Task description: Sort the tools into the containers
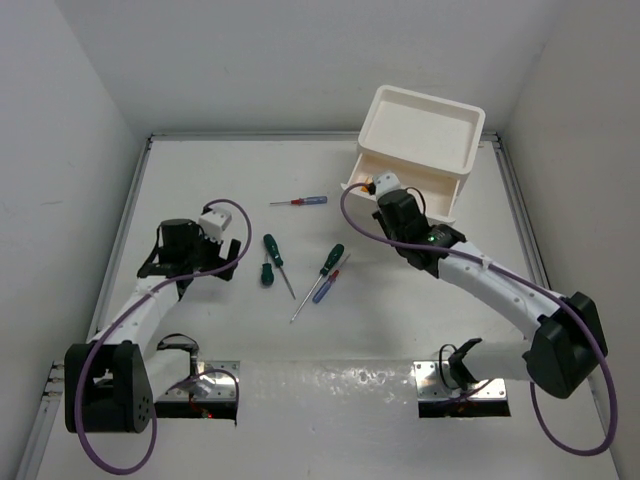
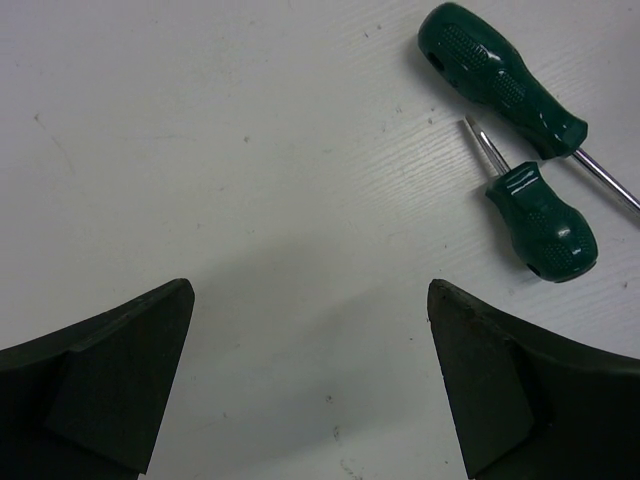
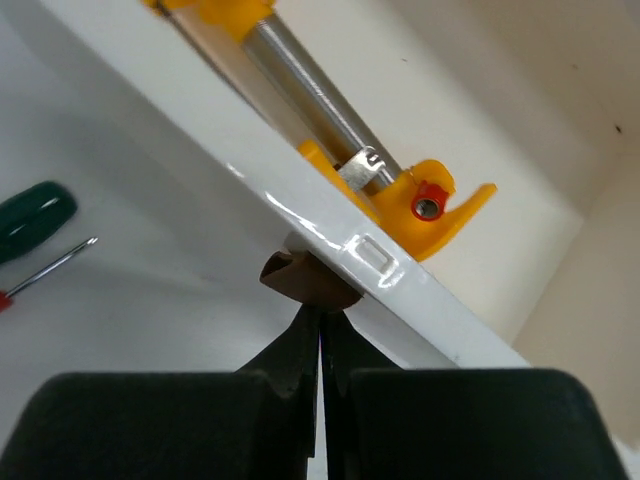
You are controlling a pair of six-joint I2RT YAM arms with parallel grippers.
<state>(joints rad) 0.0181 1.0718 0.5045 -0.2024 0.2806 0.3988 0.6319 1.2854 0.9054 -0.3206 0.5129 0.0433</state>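
Note:
The white drawer stack (image 1: 470,150) stands at the back right with a rimmed tray top. Its top drawer (image 3: 250,175) is open and holds the yellow-orange tool with a metal bar (image 3: 330,110). My right gripper (image 3: 320,318) is shut, and its tips touch the drawer's brown tab handle (image 3: 300,278) from below. My left gripper (image 2: 310,295) is open and empty above bare table, left of a long green screwdriver (image 2: 500,80) and the stubby green one (image 2: 545,225). A second long green screwdriver (image 1: 331,258), a blue-and-red one (image 1: 325,287) and a red-and-blue one (image 1: 300,201) lie mid-table.
White walls close in the table on the left, back and right. A raised rail (image 1: 130,200) runs along the table's left edge. A green handle (image 3: 35,215) and a thin shaft (image 3: 55,262) show left of the drawer in the right wrist view.

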